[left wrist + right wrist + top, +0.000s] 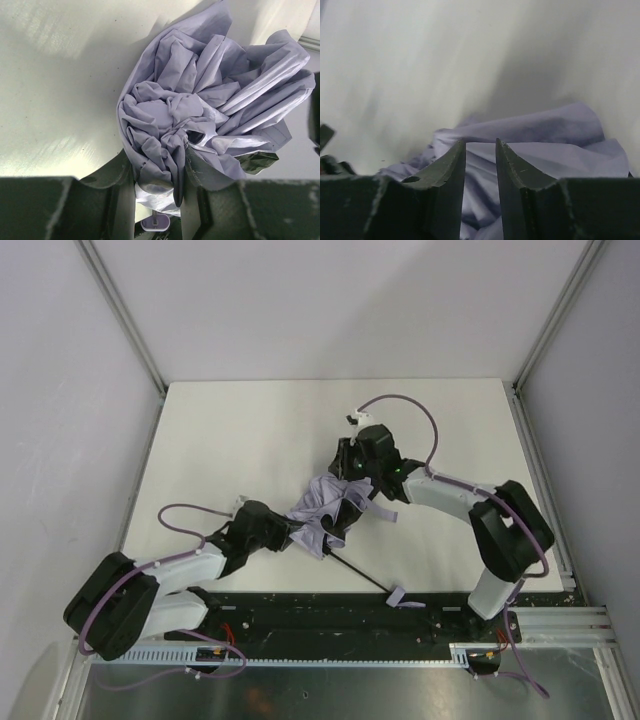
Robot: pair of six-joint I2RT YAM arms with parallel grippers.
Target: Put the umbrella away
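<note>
- Lavender-grey fabric of the umbrella [325, 505] lies crumpled in the middle of the white table [240, 430], between the two arms.
- Its thin black shaft [360, 575] runs slantwise from the bundle towards the near edge. The small handle [405, 597] lies at the end, just beside the black rail [330, 615].
- A loose lavender strap [385, 512] trails from the bundle onto the table on the right side.
- The left gripper [292, 532] comes in from the near left and is clamped on the canopy. In its wrist view the folds are squeezed between both fingers [192, 165] and bulge out above them.
- The right gripper [352, 480] sits on the far side of the bundle, still closing. In its wrist view the fingers [452, 170] stand close, with fabric seen through the narrow gap, beyond the fingertips.
- The bundled fabric takes up part of each wrist view and hides the shaft from both.
- Grey walls with metal posts [120, 315] close in the table on three sides.
</note>
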